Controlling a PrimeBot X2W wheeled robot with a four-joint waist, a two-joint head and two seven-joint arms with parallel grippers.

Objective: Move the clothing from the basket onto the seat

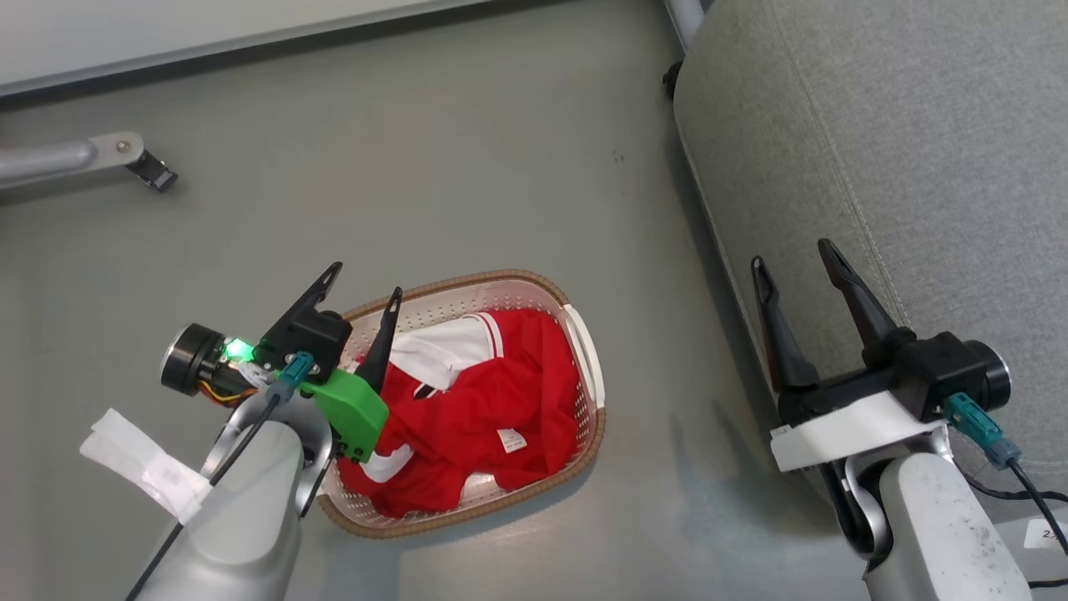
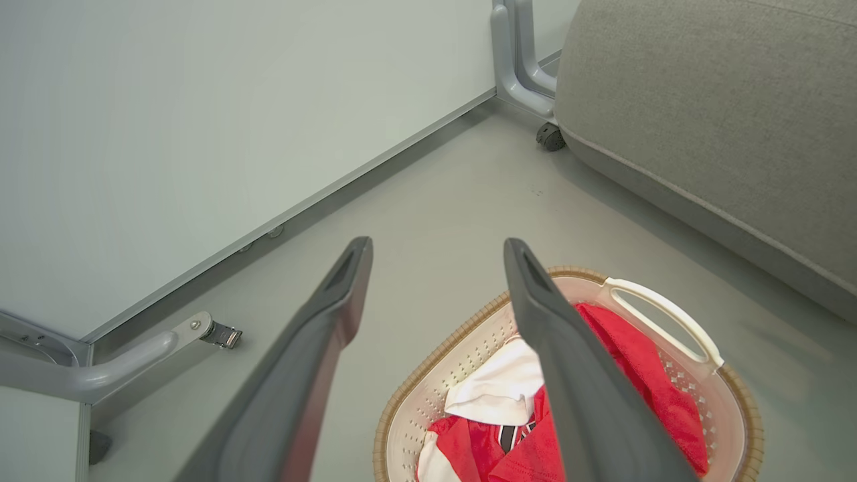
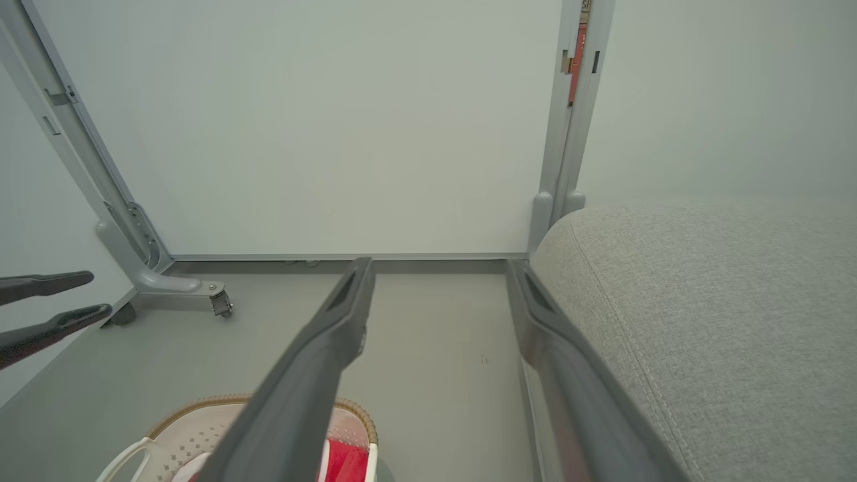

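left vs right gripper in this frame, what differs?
The left gripper hangs at the rim of the basket, beside the red clothing; the right gripper hangs at the edge of the seat, away from the basket. The left gripper carries a green bracket at its wrist; the right gripper carries a white bracket. Shared: both are open and hold nothing.

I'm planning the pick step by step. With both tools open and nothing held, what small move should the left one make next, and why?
Probably lower the left tool into the basket, toward the clothing. It hangs open above the basket's left end, holding nothing, while the clothing lies heaped inside, none visible on the seat.
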